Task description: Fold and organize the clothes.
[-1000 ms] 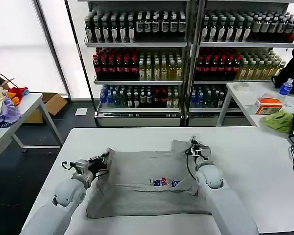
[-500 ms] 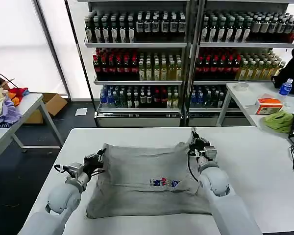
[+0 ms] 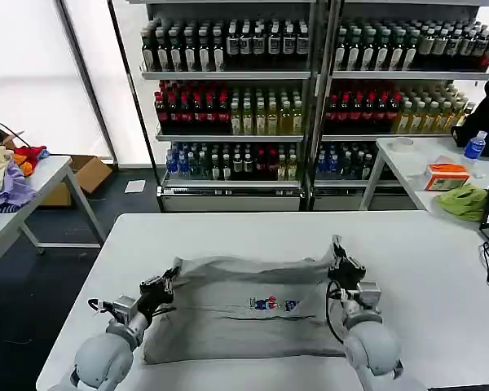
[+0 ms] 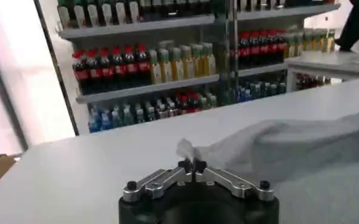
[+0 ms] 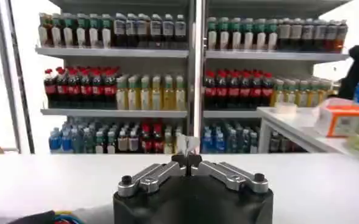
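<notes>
One light grey T-shirt (image 3: 244, 314) lies on the white desk (image 3: 440, 269), its small multicoloured chest print (image 3: 270, 304) facing up near the middle of the cloth. The near half rests flat on the desk; the far edge is lifted off the surface and hangs between two pincers.

The left pincer (image 3: 165, 283) sits at the shirt's far left corner, its fingers pressed together on a pinch of grey fabric. In the left wrist view that pincer (image 4: 192, 165) has its tips closed on a small tuft, with the rest of the T-shirt (image 4: 289, 146) sagging away to one side over the desk (image 4: 75, 176).

The right pincer (image 3: 337, 254) is at the shirt's far right corner, likewise clamped on the cloth and holding that corner up. In the right wrist view its tips (image 5: 187, 161) meet on a little peak of pale fabric.

Beyond the shirt stand two shelving units (image 3: 318, 98) stocked with rows of bottles. Two side tables flank the desk: the one left of the shirt (image 3: 16, 204) carries a heap of coloured garments (image 3: 8, 175).
</notes>
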### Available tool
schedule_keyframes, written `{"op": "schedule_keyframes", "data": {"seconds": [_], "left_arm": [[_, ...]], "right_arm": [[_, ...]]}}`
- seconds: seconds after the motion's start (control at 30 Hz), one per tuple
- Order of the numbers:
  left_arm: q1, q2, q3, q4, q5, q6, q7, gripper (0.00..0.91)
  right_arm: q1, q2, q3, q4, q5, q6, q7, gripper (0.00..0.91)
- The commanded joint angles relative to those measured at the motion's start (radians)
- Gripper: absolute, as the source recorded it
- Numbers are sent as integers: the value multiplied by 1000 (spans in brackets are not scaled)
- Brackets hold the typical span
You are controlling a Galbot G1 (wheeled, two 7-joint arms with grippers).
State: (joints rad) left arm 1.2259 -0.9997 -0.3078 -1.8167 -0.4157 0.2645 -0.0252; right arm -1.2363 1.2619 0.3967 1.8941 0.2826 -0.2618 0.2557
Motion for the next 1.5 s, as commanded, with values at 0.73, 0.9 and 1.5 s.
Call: {"op": "schedule_keyframes", "data": {"seconds": [0.73,0.9,1.5], "left_arm": [[125,8,-14,-64,59,0,28,10],[122,6,-19,-77,62,16,25,907],[229,-79,-103,-285,28,110,-80,907]], "right_arm": [[-303,18,44,46,-88,67,26,0],[-285,22,31,10,-88,60,37,312],[-366,11,135,291,-53,73,59,907]]}}
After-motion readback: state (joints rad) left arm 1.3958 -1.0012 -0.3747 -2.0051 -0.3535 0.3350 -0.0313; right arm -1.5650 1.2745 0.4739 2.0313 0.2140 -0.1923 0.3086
